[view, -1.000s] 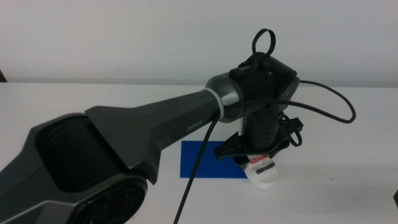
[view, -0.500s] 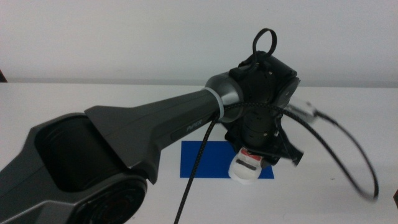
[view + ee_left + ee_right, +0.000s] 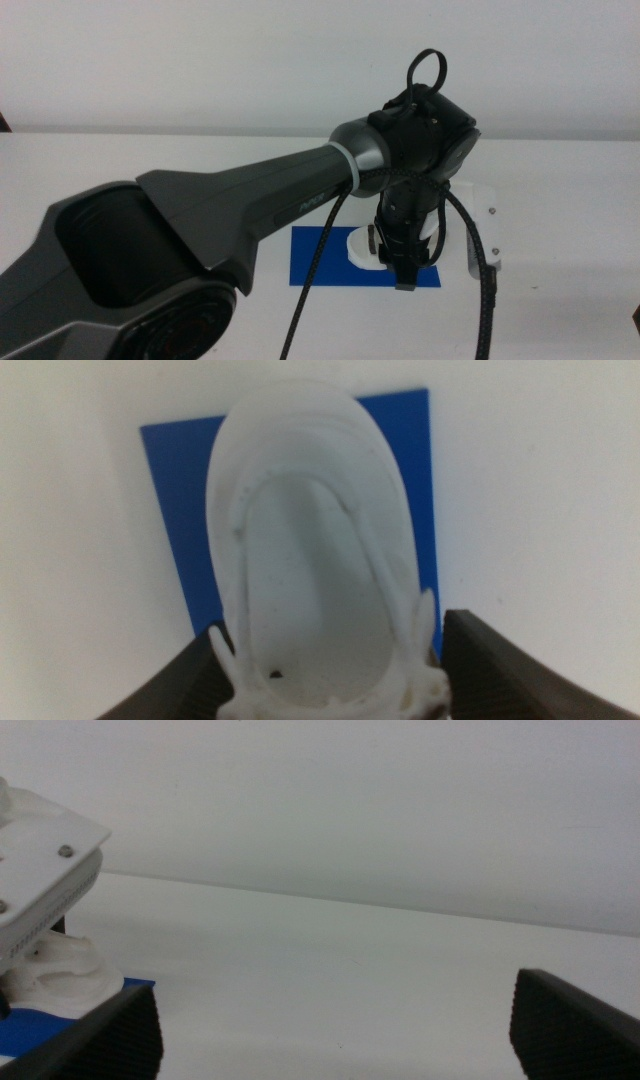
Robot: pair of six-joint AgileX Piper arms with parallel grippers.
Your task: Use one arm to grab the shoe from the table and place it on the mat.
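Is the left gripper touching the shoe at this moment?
Touching. In the left wrist view the left gripper has its two dark jaws pressed against both sides of the white shoe, held above the blue mat.

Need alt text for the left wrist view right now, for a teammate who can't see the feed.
A white shoe, seen from above, fills the centre of the view, held between the left gripper's two dark jaws. Behind it lies the blue mat on the white table, with the shoe lined up over the mat.
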